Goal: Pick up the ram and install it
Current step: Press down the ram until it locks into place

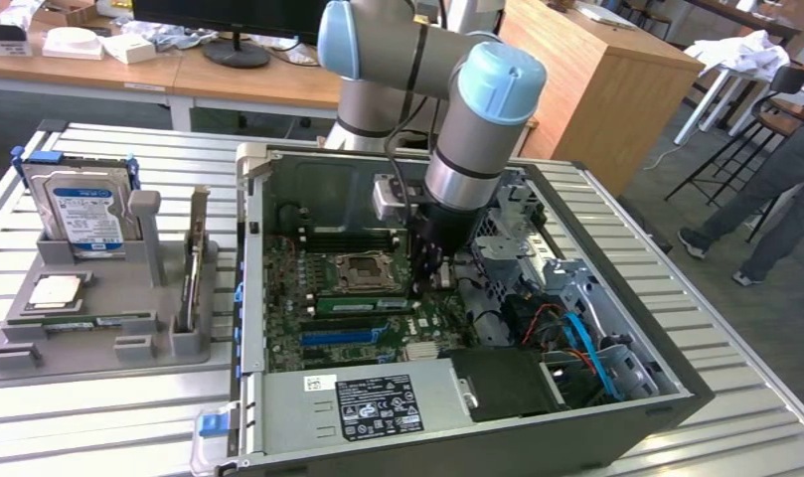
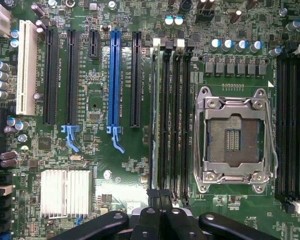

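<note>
Case [image 1: 680, 383] of a desktop computer lies open on the slatted table [image 1: 96, 417], with the arm [image 1: 488, 119] reaching down into it. On the green motherboard [image 2: 95, 150] a row of dark memory slots [image 2: 178, 120] runs beside the empty processor socket [image 2: 234, 132]. The ram [image 2: 156, 125] stands on edge in the slot farthest from that socket, looking set in place though perhaps not fully seated. The gripper [image 2: 159, 200] has its fingers [image 2: 153, 196] pinched together with nothing between them, their tips over one end of the stick's top edge; actual contact cannot be told. Seating it well probably means pushing straight down, keeping the tips centred on the thin edge so they do not slide onto the next slot, and pressing each end until the white latches [image 2: 157, 43] close
</note>
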Controlling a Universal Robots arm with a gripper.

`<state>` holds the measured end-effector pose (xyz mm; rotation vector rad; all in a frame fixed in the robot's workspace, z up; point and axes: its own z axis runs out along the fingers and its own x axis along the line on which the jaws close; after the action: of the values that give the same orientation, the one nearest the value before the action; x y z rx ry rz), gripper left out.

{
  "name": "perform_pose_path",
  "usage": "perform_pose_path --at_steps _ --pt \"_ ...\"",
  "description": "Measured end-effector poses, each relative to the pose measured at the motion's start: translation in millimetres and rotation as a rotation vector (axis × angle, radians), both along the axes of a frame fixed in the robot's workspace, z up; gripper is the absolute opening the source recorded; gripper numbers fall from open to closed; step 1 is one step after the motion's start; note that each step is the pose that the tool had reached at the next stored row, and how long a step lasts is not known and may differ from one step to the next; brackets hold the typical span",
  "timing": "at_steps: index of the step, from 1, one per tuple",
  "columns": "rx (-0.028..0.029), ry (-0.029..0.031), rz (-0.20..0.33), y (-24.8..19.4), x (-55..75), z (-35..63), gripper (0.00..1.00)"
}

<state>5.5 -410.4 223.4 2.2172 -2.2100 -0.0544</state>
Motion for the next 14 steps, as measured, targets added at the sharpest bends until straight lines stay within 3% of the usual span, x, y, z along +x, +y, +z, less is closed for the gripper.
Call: perform_pose_path --at_steps 14 --pt "-0.0014 0.0024 0.000 -0.2 0.0 24.2 0.10"
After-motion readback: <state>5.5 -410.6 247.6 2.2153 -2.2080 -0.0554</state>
